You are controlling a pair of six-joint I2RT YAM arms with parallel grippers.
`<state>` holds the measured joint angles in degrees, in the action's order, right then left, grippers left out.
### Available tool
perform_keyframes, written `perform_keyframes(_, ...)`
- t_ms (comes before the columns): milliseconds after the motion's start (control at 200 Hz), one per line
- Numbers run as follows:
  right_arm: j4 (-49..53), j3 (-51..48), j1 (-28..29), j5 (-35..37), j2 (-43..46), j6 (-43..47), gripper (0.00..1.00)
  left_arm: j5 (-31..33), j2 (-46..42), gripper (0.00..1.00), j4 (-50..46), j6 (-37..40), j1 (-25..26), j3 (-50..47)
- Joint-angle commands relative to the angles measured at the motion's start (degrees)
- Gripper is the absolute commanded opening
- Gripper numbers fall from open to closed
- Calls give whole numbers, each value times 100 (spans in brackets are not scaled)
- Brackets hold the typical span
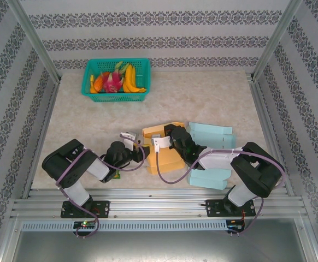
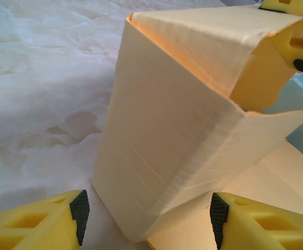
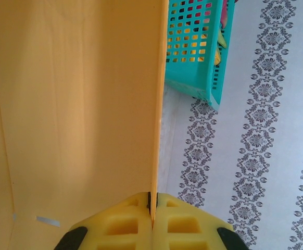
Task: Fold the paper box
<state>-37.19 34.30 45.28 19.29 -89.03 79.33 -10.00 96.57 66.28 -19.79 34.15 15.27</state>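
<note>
- Paper box [image 2: 162,130] sits mid-table [image 1: 202,98], between the two arms. It's part-erected, standing on end over its own flat panels.
- R gripper [image 3: 152,198]: jaws together, clamped on a thin wall edge of the box. The wall runs straight out from the fingertips. In the L wrist view I see its yellow finger up top, at the flap end.
- L gripper [image 2: 149,211]: jaws apart, nothing in them. Both pads look clear of the cardboard.
- Key relation: the box is dead ahead of the L jaws, with its lower corner lined up in the gap between the fingers.
- Long axis is upright in the L wrist view, leaning slightly away. A creased vertical edge faces me, not a flat face.
- Nearer arm: R is already on the box, L is just short of it. My read is R acts as anchor and L makes the next move.
- Judgement: closing L now would land on the corner crease, so I'd shift onto a flat side panel or the loose bottom flap first.
- Top flap is folded over but its edge looks ragged. Can't tell if it's tucked.
- Blue flat blanks [image 1: 211,134] lie just beside the box on the R side. Fruit basket [image 1: 115,97] is well apart at the far L.
</note>
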Motion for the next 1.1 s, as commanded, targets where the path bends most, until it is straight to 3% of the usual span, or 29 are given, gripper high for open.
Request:
perform_keyframes(0, -93, -99, 64, 101, -63, 49, 0, 121, -108, 64, 270, 103, 75, -71)
perform_keyframes(390, -84, -113, 61, 84, -105, 65, 0, -72, -33, 64, 237, 13, 153, 120)
perform_keyframes(1094, -69, -134, 118, 49, -66, 55, 0, 518, 168, 57, -70, 184, 224, 582)
